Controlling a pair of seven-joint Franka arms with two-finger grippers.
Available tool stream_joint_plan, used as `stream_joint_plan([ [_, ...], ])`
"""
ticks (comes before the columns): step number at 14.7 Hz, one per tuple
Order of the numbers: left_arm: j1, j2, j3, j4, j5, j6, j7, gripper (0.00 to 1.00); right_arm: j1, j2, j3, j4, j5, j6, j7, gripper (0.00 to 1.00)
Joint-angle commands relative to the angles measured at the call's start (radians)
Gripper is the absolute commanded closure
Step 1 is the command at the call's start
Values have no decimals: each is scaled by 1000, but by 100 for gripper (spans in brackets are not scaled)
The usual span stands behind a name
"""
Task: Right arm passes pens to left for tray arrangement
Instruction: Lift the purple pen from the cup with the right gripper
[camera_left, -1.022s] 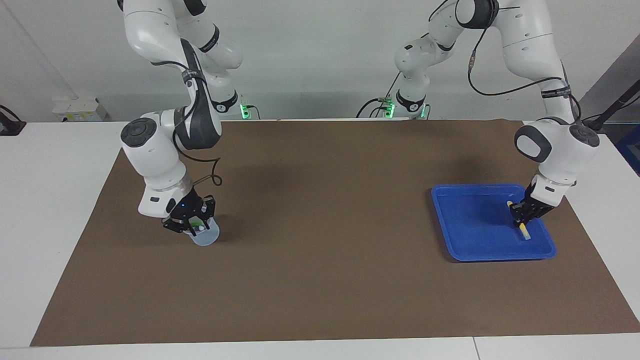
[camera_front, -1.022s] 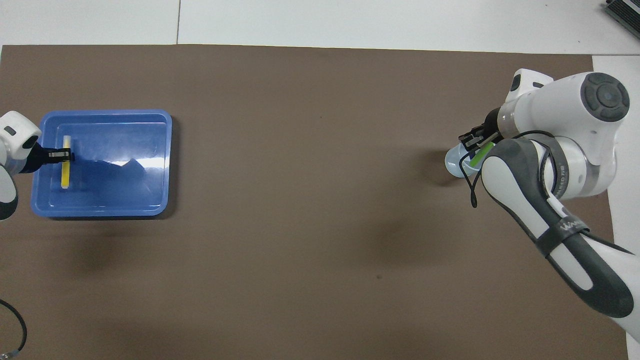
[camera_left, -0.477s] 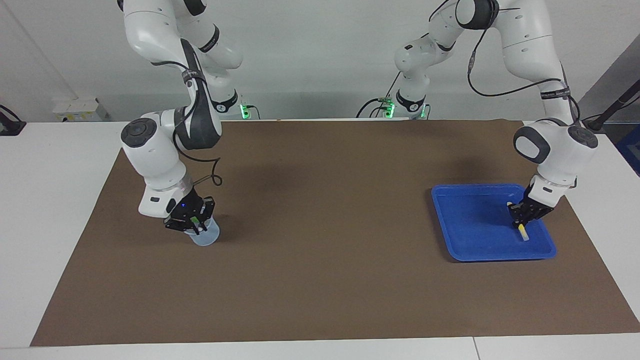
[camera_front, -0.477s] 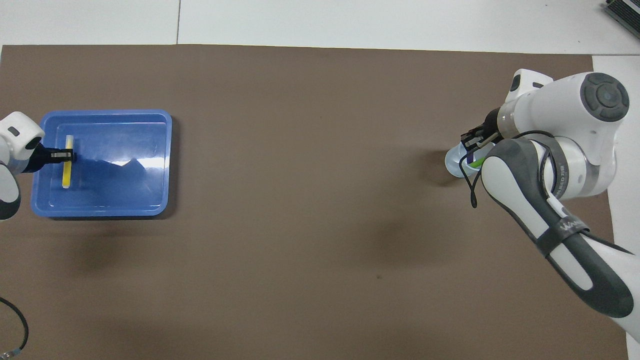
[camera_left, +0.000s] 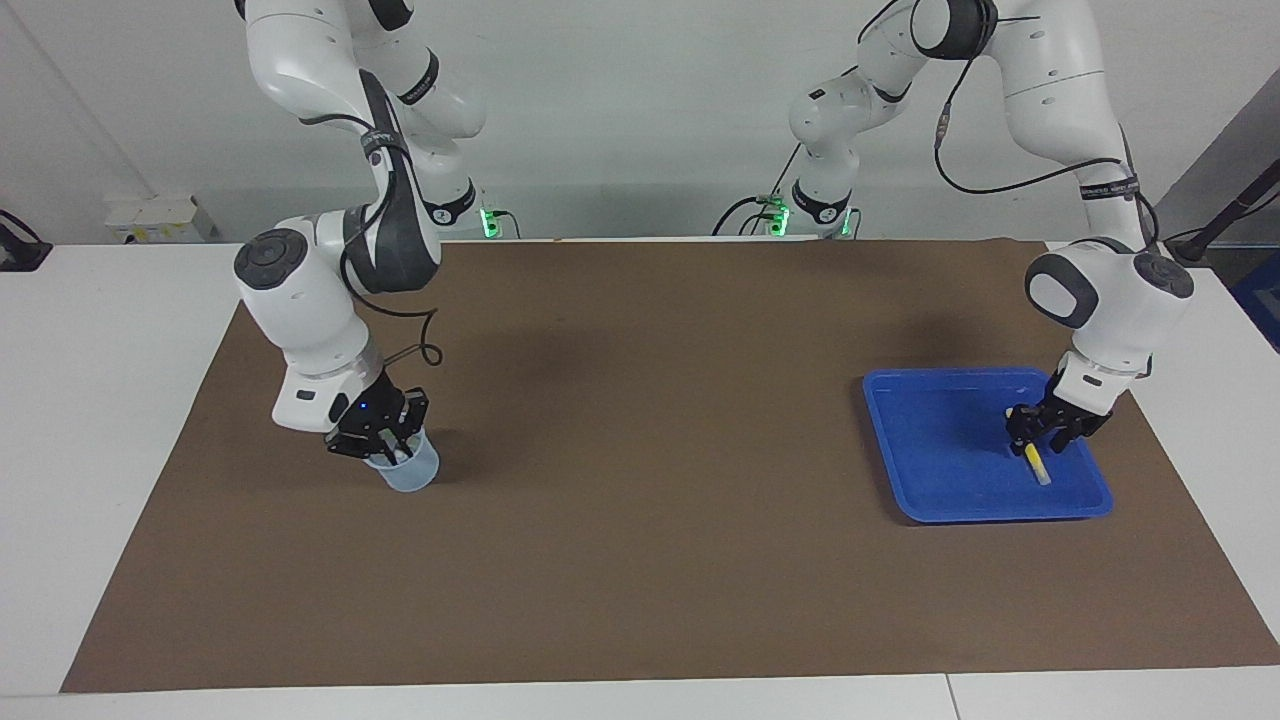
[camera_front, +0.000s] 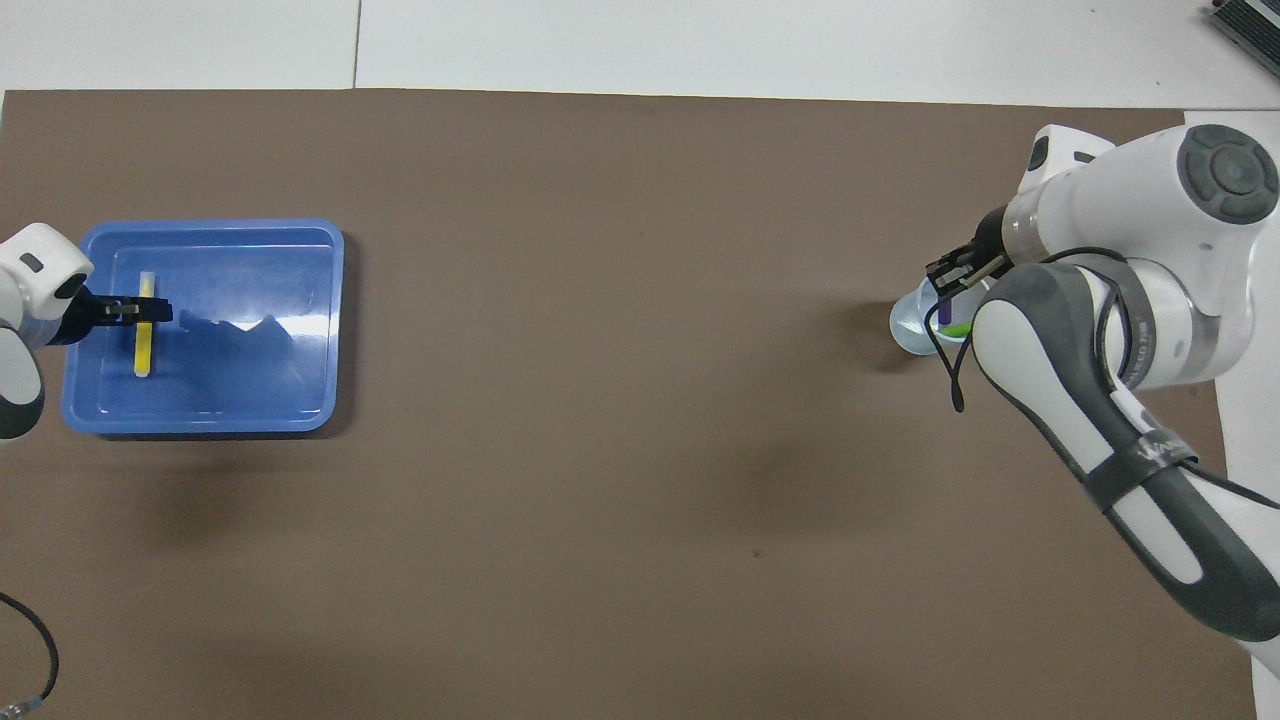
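Observation:
A yellow pen (camera_left: 1037, 468) (camera_front: 143, 355) lies flat in the blue tray (camera_left: 930, 440) (camera_front: 250, 380) at the left arm's end of the table. My left gripper (camera_left: 1040, 432) (camera_front: 140, 312) hangs low over the pen's middle, open, with one finger on each side. At the right arm's end, my right gripper (camera_left: 385, 450) (camera_front: 948, 285) dips into the rim of a small translucent cup (camera_left: 410, 475) (camera_front: 905, 325). It is shut on the purple pen (camera_front: 945, 312) that stands in the cup. A green pen (camera_front: 958, 329) leans in the cup beside it.
A brown mat (camera_left: 640, 450) covers most of the white table (camera_left: 100, 400). A black cable loop (camera_front: 40, 660) hangs in the air from the left arm. A small white box (camera_left: 160, 218) sits by the wall past the right arm.
My left gripper opened and let go of the yellow pen, which now lies flat a little nearer the tray's middle. My right gripper closed inside the cup and shifted slightly.

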Motion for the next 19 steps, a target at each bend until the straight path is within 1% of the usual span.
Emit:
stream_joint_plan([
  [1,-3,10,2,5,18,9,3,0,-6,-19,20,72,9,-85,-31,100],
  [4,-3,8,0,7,18,3,4,0,-5,-49,51,135,2,-172,-34,100],
  [6,-4,7,2,10,18,-8,4,0,-2,-89,75,169,-6,-214,-34,100],
  [7,5,5,2,13,17,7,0,0,0,-106,90,178,-9,-229,-32,100],
  [10,10,-10,2,16,17,15,1,0,0,-118,136,219,8,-272,-7,100],
  [13,11,-13,2,38,17,46,3,0,-3,-118,219,227,23,-277,149,100],
  [16,2,-54,3,58,18,12,4,0,0,-115,288,232,93,-262,395,100],
  [18,14,-71,-3,56,8,-12,-16,0,0,-108,319,232,127,-246,548,100],
  [19,16,-71,-3,65,-2,-22,-37,0,11,-108,319,232,147,-220,593,100],
])
